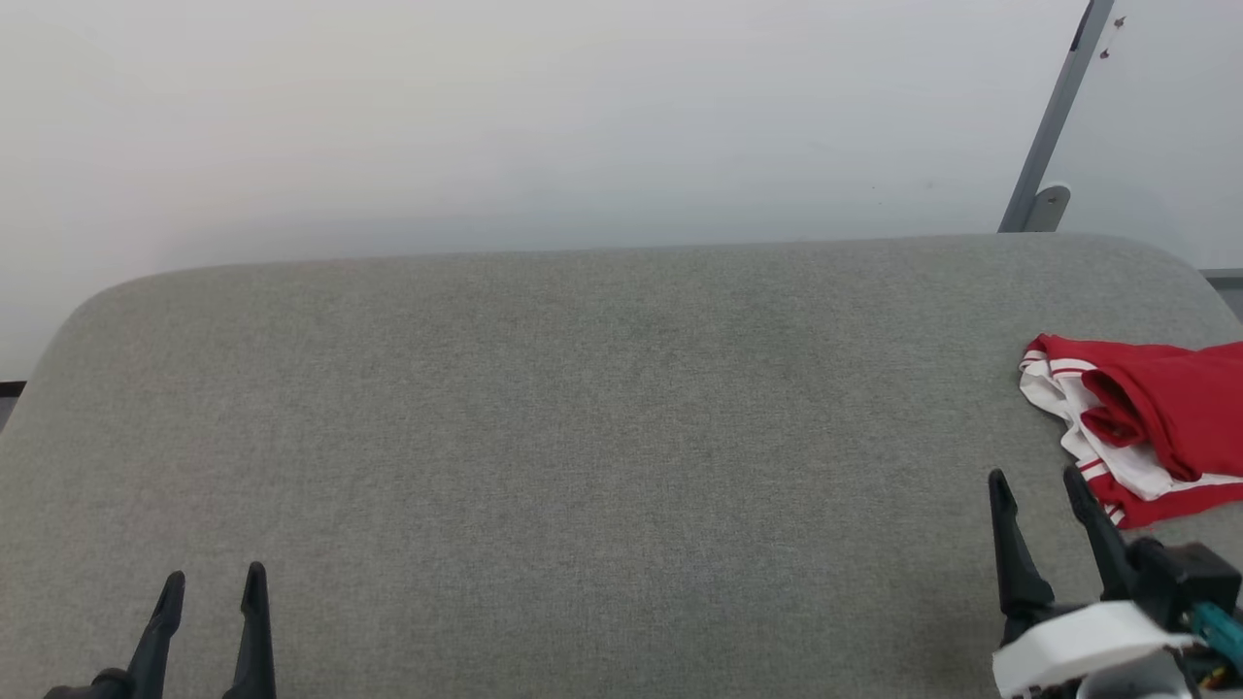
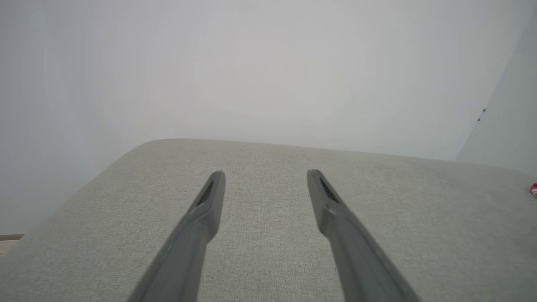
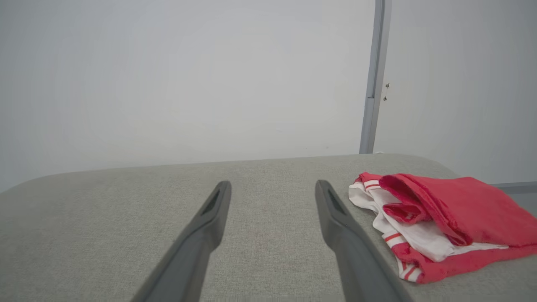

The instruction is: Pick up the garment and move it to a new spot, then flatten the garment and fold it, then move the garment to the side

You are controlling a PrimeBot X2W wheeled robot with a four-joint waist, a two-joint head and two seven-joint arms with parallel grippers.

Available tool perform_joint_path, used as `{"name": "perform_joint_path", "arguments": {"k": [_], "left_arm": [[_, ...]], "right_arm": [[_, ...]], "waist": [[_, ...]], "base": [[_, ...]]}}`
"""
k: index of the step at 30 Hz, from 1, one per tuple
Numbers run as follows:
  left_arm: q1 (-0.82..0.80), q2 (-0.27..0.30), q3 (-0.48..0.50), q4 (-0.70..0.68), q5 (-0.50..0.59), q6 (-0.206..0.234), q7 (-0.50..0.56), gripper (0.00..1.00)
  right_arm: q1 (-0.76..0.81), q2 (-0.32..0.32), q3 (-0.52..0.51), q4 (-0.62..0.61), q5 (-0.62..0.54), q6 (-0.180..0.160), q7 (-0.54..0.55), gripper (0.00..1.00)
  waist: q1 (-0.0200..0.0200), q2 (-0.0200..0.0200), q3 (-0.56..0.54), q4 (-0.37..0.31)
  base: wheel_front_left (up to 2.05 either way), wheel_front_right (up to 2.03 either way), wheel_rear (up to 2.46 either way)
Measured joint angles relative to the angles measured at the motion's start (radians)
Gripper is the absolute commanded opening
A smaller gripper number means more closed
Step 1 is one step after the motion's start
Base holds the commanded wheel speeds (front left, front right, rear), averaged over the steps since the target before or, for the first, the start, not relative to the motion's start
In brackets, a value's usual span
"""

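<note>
jaws: long, dark | right wrist (image 1: 1092,636): white band, perhaps teal wire

Grey fabric cushion (image 1: 583,437) bears folded red garment (image 1: 1165,417) at right.

The left gripper (image 2: 266,178) hangs with fingers parted over the grey cushion (image 2: 419,218), whose far right edge bears a red scrap (image 2: 533,189).

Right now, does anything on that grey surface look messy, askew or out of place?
Only mildly: the garment sits near the right end of the grey surface as a loose, uneven bundle, white striped sleeve ends poking out. Nothing looks spilled or damaged. The left gripper and right gripper are open, not holding it.
</note>
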Motion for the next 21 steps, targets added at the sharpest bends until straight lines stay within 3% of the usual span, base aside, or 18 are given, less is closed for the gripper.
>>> {"name": "perform_joint_path", "arguments": {"k": [21], "left_arm": [[0.021, -0.012, 0.006, 0.002, -0.002, 0.000, 0.000, 1.00]], "right_arm": [[0.089, 0.050, -0.030, -0.077, -0.015, 0.000, 0.000, 1.00]], "waist": [[0.0000, 0.0000, -0.010, -0.029]], "base": [[0.00, 0.00, 0.00]]}}
